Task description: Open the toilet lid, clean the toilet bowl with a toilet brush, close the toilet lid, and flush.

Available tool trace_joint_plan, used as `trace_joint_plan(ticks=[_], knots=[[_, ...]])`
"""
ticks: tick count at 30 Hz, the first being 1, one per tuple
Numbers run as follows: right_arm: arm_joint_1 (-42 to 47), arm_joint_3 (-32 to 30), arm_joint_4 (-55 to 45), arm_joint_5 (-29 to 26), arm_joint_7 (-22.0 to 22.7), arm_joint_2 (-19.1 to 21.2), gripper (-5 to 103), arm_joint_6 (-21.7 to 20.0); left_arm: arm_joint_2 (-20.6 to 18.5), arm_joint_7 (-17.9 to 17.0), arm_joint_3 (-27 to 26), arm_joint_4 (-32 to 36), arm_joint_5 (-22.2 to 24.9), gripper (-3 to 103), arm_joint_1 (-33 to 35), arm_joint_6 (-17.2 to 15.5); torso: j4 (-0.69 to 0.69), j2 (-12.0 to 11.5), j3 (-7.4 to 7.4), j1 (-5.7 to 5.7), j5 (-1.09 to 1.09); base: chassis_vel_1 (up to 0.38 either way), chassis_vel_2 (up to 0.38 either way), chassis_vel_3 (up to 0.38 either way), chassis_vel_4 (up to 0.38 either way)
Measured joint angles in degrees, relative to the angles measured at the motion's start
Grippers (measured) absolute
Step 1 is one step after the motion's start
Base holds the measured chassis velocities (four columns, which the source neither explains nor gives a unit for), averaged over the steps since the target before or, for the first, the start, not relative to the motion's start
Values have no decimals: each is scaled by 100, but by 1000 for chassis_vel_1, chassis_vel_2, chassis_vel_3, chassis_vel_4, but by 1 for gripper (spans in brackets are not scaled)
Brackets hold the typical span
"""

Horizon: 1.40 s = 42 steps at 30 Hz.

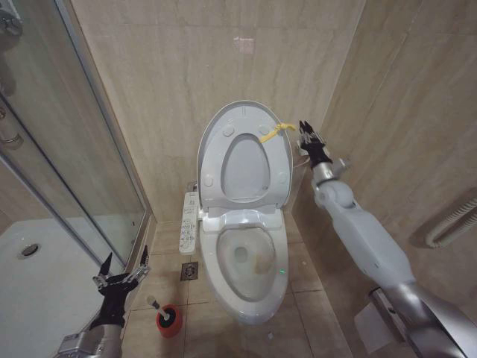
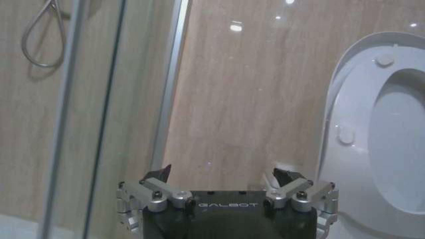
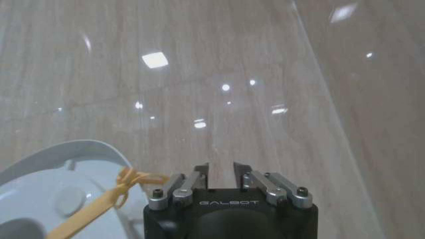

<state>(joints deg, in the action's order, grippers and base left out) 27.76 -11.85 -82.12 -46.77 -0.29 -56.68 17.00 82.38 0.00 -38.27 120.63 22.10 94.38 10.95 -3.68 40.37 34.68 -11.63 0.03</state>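
The toilet lid (image 1: 214, 127) stands upright against the back wall, with the ring seat (image 1: 277, 175) raised against it. A yellow ribbon (image 1: 274, 132) hangs at its upper right edge. My right gripper (image 1: 304, 128) hovers just right of the ribbon (image 3: 99, 209), apart from it, its fingers drawn together with nothing between them. Below, the toilet bowl (image 1: 250, 261) lies uncovered, with a brownish stain inside. The red holder (image 1: 169, 319) stands on the floor left of the bowl, and the toilet brush handle (image 1: 153, 303) pokes up out of it. My left gripper (image 1: 119, 270) is open, low, just left of the holder.
A white button panel (image 1: 189, 222) runs along the bowl's left side. The glass shower door (image 1: 67, 149) and white shower tray (image 1: 37, 276) close off the left. A floor drain (image 1: 188, 271) lies between panel and holder. A grab rail (image 1: 455, 224) is on the right wall.
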Motion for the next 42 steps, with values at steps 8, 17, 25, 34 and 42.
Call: trace_joint_plan(ticks=[8, 17, 25, 34, 42], knots=[[1561, -929, -1443, -75, 7, 706, 32, 110, 37, 0, 239, -13, -85, 100, -67, -13, 1, 0, 0, 1, -3, 0, 0, 0, 0], [3925, -2130, -3200, 304, 264, 216, 86, 178, -102, -2, 282, -2, 51, 100, -138, -10, 2, 1, 0, 1, -2, 0, 0, 0, 0], [5441, -2773, -3827, 809, 264, -585, 100, 224, -196, -4, 347, -124, 168, 100, -392, -9, 0, 1, 0, 1, -3, 0, 0, 0, 0], [6798, -2946, -4211, 1677, 192, -1508, 100, 657, -329, -10, 344, -612, 82, 100, -714, 99, 0, 0, 0, 1, -3, 0, 0, 0, 0], [7017, -2688, -3955, 2414, 176, -2063, 100, 1002, -384, 5, 380, -1066, -294, 100, -682, 199, 0, 0, 0, 1, -4, 0, 0, 0, 0]])
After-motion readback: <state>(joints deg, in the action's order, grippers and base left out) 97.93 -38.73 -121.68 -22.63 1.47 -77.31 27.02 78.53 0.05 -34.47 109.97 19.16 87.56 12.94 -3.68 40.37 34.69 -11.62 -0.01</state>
